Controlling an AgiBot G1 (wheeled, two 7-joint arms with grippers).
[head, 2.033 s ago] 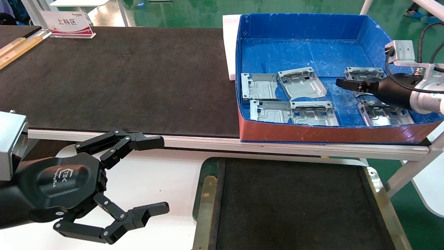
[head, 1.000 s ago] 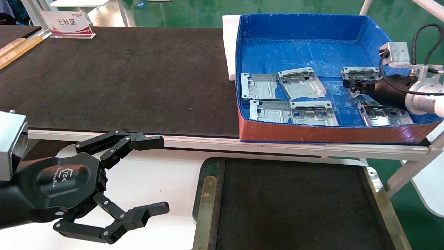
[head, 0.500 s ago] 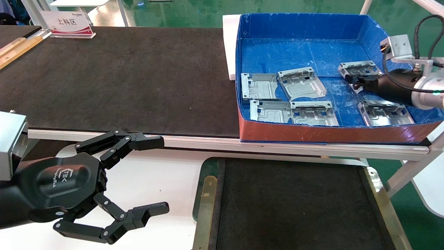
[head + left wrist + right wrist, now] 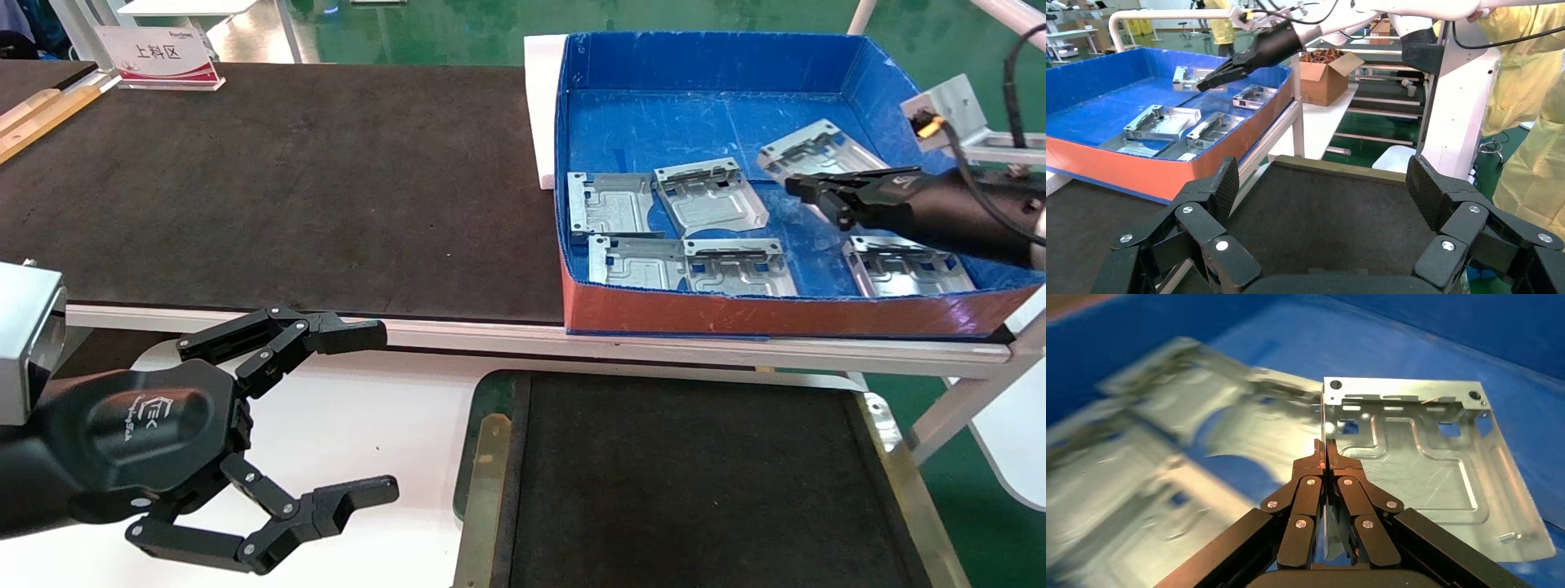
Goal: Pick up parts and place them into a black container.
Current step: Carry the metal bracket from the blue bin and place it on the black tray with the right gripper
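Parts (image 4: 695,237): none lay in the black container (image 4: 490,457), lower centre; right tool (image 4: 805,189), fingers pinched on one plate (image 4: 809,151) upper right, five left; left tool (image 4: 359,412) gaped empty.

Bright even light from above, soft shadows, head view sharp, shiny glare on the metal parts (image 4: 707,196), right wrist view smeared with blur on its left side

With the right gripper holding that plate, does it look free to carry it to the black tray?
Probably yes: the right gripper holds the plate raised inside the blue box, and the black container below sits bare.
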